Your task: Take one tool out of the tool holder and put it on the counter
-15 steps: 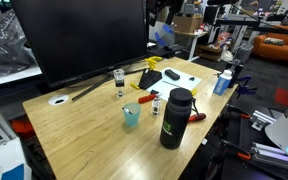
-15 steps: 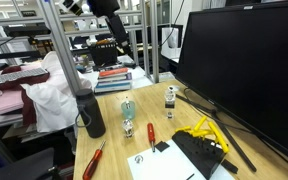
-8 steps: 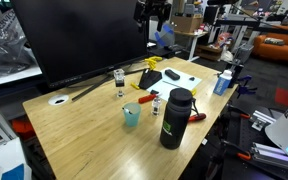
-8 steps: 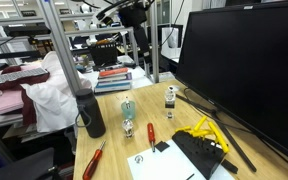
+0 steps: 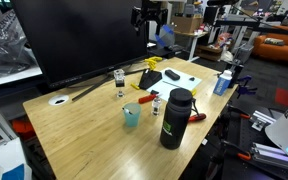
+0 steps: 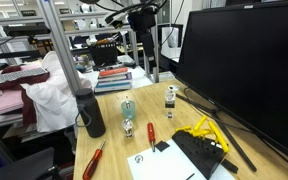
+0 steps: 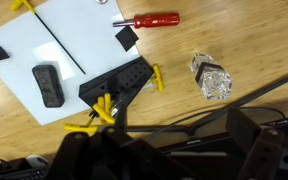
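Note:
The tool holder (image 7: 119, 84) is a black block with yellow-handled tools, lying on the light-wood counter (image 7: 234, 40) beside a white sheet. It also shows in both exterior views (image 5: 149, 72) (image 6: 206, 136). My gripper (image 5: 149, 30) (image 6: 144, 50) hangs high above the counter's end near the monitor, well clear of the holder. In the wrist view its dark, blurred fingers (image 7: 174, 150) stand wide apart at the bottom with nothing between them.
A red screwdriver (image 7: 149, 19) (image 6: 150, 131) lies by the white sheet (image 7: 74, 40). A clear glass (image 7: 211, 77), a black bottle (image 5: 174, 118), a teal cup (image 5: 131, 116) and a big black monitor (image 5: 84, 40) stand on the counter.
The gripper came down a little and moved sideways toward the monitor, still high up. Nothing on the counter has moved.

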### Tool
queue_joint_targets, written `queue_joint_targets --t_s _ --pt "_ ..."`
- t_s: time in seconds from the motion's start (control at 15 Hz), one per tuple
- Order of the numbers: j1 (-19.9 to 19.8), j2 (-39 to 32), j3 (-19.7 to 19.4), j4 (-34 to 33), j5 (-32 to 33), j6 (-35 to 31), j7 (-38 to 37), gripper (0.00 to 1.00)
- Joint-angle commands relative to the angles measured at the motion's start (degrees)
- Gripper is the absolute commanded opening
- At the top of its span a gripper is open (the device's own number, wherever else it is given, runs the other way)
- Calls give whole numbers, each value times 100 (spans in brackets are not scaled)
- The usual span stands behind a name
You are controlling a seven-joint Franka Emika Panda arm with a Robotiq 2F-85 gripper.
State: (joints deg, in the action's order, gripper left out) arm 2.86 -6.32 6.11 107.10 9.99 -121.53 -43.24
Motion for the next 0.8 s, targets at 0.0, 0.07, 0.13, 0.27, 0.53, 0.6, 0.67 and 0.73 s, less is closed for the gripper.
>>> queue_joint_targets --t_s 0.0,0.07,0.13,0.27,0.53,0.6,0.67,0.73 --pt "129 1 -131 -7 -19 9 14 100" --pt "127 0 -137 -7 -19 9 14 100" --pt "125 0 -144 -7 -19 9 14 100" --pt "93 -137 -217 -89 -79 35 -133 100" --pt "7 -712 -558 -341 -257 -39 -804 100" --pt "14 -883 -670 -488 -248 28 -1078 100" --pt "14 -1055 -773 -656 -286 139 -1315 100" --pt "12 -1204 -851 -805 -350 216 -1505 100"
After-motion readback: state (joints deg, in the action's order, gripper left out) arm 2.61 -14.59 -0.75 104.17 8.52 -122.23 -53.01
